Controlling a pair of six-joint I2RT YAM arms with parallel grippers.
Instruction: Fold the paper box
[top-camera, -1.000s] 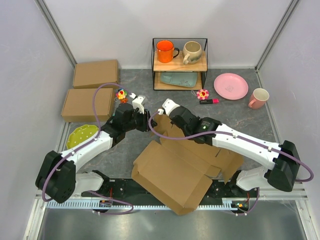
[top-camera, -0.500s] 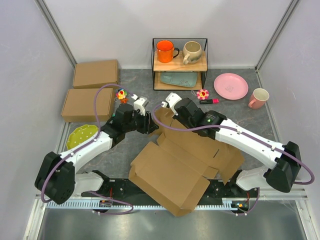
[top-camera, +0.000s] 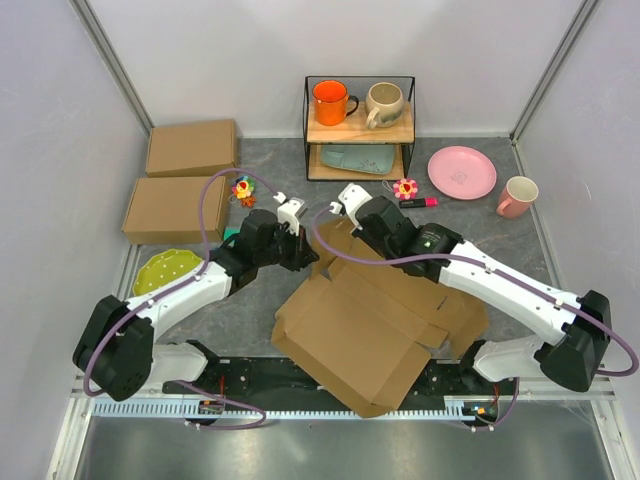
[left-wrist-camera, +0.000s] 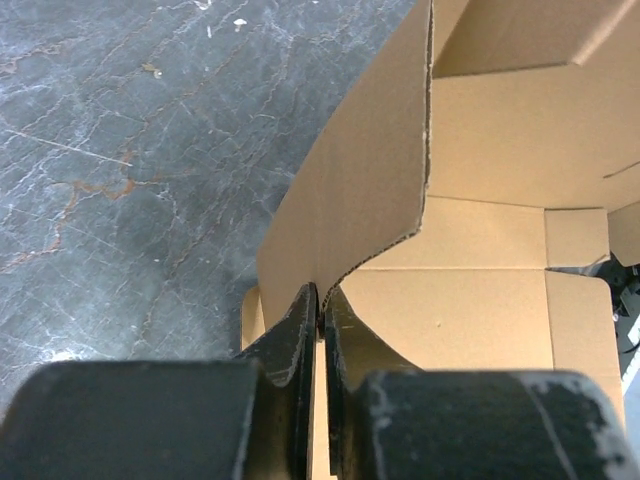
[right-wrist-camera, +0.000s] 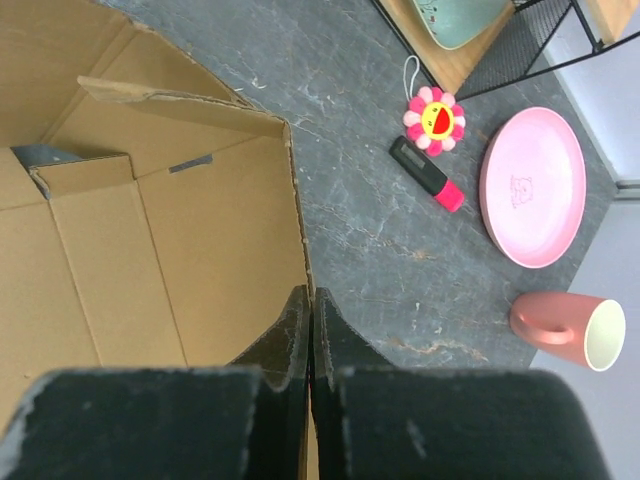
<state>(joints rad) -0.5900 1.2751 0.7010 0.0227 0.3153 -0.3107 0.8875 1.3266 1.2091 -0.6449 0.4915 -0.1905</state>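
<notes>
The paper box (top-camera: 360, 330) is a large brown die-cut cardboard sheet, partly raised, lying between both arms near the table's front. My left gripper (top-camera: 300, 238) sits at its far left flap; in the left wrist view the gripper (left-wrist-camera: 320, 298) is shut on that upright flap's edge, with the sheet (left-wrist-camera: 480, 300) spreading beyond. My right gripper (top-camera: 345, 213) is at the far edge. In the right wrist view the gripper (right-wrist-camera: 310, 298) is shut on the edge of a raised panel of the sheet (right-wrist-camera: 200, 250).
Two closed brown boxes (top-camera: 192, 147) (top-camera: 176, 208) and a green bowl (top-camera: 165, 270) sit at the left. A wire shelf (top-camera: 358, 130) with mugs stands at the back. A pink plate (top-camera: 462, 172), pink mug (top-camera: 517, 196), flower toy (top-camera: 405, 188) and marker (top-camera: 418, 203) lie to the right.
My left gripper moved right to the sheet's flap and shut on it. My right gripper stayed almost in place with its panel, and the sheet shifted a little.
</notes>
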